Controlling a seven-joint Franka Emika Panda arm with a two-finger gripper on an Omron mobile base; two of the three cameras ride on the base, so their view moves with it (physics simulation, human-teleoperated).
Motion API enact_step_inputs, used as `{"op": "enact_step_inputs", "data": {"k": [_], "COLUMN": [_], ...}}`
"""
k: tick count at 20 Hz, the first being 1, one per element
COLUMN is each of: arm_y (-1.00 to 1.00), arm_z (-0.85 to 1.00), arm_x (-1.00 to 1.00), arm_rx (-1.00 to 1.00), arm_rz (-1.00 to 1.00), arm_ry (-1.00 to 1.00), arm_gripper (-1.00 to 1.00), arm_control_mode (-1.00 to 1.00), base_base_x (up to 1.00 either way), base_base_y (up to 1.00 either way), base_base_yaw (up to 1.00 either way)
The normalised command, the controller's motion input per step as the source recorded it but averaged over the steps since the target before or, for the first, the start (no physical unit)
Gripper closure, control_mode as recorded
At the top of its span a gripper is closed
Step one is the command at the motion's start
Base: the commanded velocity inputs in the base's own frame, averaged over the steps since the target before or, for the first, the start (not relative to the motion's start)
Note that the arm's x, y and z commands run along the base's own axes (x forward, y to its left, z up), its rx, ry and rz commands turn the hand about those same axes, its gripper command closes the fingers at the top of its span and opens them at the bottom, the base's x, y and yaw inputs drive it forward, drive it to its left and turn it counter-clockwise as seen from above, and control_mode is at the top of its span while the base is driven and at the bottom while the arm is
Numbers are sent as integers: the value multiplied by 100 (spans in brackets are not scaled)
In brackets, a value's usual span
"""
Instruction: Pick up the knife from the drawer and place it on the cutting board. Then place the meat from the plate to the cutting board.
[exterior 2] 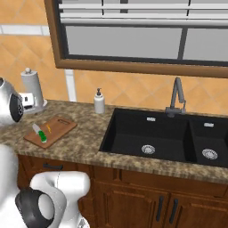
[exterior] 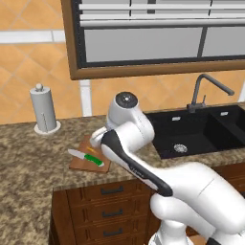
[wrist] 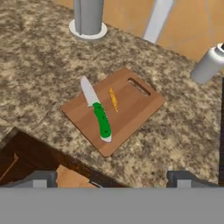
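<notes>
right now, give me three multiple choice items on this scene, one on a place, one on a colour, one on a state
1. Where does the knife lie?
A. in the sink
B. on the cutting board
C. beside the paper towel roll

2. What colour is the knife's handle?
A. green
B. black
C. red

3. How does the gripper stand?
A. shut on the knife
B. shut on the meat
C. open, holding nothing

B: the knife rests on the board, beside the meat.
A: the handle is bright green.
C: the fingertips stand wide apart above the counter edge, nothing between them.

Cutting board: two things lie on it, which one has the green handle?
The knife, lying across the cutting board; its handle is bright green. The meat beside it is a small orange strip.
</notes>
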Motion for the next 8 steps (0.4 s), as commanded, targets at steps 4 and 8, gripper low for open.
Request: {"op": "enact_step_inputs", "data": {"k": [4, 8], "arm_y": [-49, -50], "arm_z": [57, 55], "arm_x": [-100, -100], "arm_rx": [9, 11], "arm_rz": [0, 0], "arm_ry": [-19, -19], "arm_gripper": [-100, -100], "arm_control_mode": [-100, -100], "base_base_x": [0, 0], "base_base_y": [0, 0], "base_base_yaw": [0, 0]}}
